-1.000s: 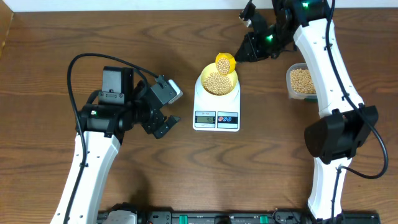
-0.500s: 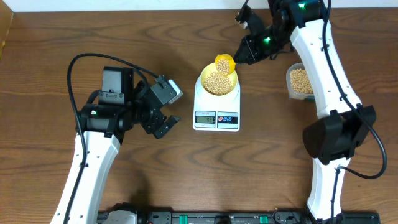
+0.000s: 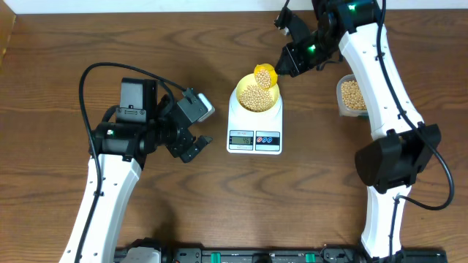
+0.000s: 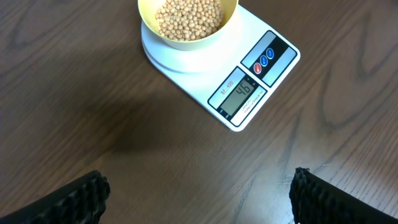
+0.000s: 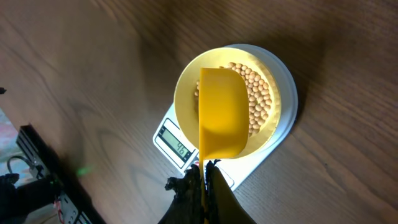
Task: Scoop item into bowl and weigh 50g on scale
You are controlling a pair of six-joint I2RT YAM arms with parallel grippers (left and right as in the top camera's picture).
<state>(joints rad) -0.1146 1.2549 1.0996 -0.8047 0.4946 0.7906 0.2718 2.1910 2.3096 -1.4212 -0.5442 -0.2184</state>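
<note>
The pale-yellow bowl (image 3: 239, 103) stands on the white scale (image 3: 254, 139), filled with tan beans (image 3: 254, 96). The scale's display (image 4: 242, 93) reads 46. My right gripper (image 3: 290, 61) is shut on the handle of a yellow scoop (image 3: 265, 74), which hangs tilted over the bowl's far rim. In the right wrist view the scoop (image 5: 221, 118) covers the left part of the beans (image 5: 261, 99), with the gripper (image 5: 205, 177) clamped on its thin handle. My left gripper (image 3: 191, 142) stands open above bare table, left of the scale. Its fingertips (image 4: 93, 193) hold nothing.
A clear plastic tub (image 3: 354, 96) with more beans stands right of the scale, beside the right arm. The table's far edge runs just behind the right gripper. Black cables loop over the left arm (image 3: 110, 168).
The right gripper has stayed in place, with the scoop staying over the bowl's rim. The left arm has not moved.
</note>
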